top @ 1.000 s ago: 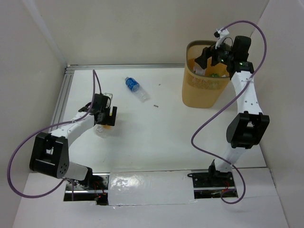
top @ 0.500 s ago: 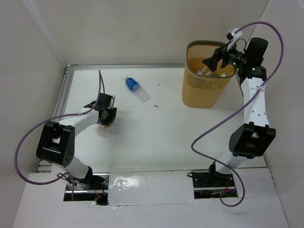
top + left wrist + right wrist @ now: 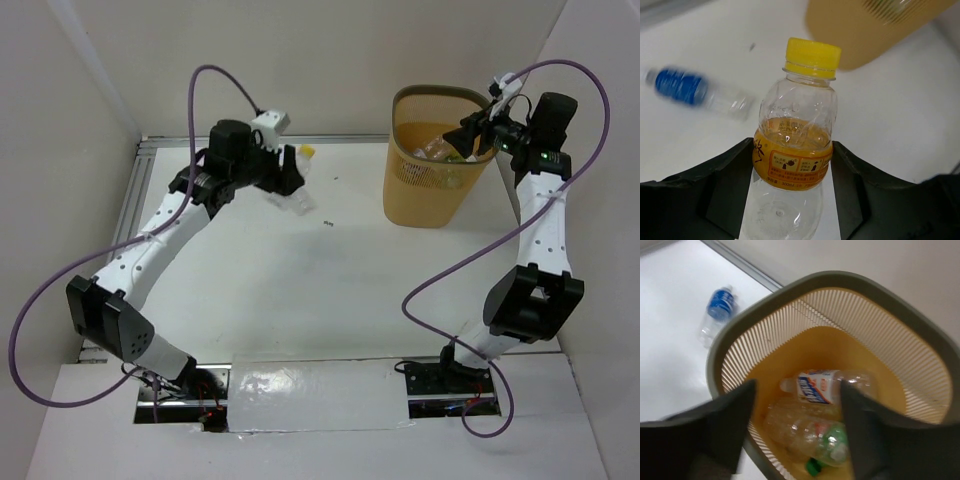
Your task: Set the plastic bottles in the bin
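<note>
Above table, back left: L gripper clamped on yellow-capped bottle. R gripper spread wide, empty, above bin w/ bottles inside.

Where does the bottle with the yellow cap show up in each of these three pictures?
Top external: the yellow-capped bottle is upper left of centre, at the end of the left arm.
Left wrist: it fills the middle, clamped between the left fingers.
Right wrist: not in it.
Shared landmark: the bin, also top right in the left wrist view and filling the right wrist view.
</note>
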`<action>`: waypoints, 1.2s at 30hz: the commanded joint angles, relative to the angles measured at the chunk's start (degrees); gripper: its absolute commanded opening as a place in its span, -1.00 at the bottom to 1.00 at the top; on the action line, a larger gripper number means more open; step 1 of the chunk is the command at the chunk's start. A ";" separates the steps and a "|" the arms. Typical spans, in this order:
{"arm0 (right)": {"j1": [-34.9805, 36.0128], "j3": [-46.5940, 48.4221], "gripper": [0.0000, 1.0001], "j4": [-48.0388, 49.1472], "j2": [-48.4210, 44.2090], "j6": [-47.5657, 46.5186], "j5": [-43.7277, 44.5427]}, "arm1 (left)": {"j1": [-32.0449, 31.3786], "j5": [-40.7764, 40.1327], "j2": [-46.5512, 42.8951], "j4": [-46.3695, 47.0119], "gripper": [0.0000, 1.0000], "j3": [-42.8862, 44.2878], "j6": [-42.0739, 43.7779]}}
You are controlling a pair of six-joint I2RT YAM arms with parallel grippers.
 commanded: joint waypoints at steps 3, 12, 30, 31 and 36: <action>-0.69 -0.68 -0.33 -1.31 -3.42 -2.53 -1.80 | -4.18 17.58 8.14 11.06 -0.50 16.32 -6.74; -0.69 -3.04 -0.81 -3.07 -6.50 -3.67 -1.27 | -6.90 29.02 25.63 49.35 -0.68 32.85 -32.30; -0.69 -10.17 -0.76 -5.70 -12.38 -4.72 -3.47 | -15.34 5.93 46.64 63.39 -0.79 49.64 -38.23; -0.69 -10.17 -0.76 -5.70 -12.39 -5.33 -3.47 | -15.95 4.77 46.65 61.64 -0.75 50.43 -37.26; -0.69 -11.40 -0.70 -6.84 -13.62 -5.87 -3.99 | -17.98 -3.31 49.98 54.43 -0.55 54.39 -29.69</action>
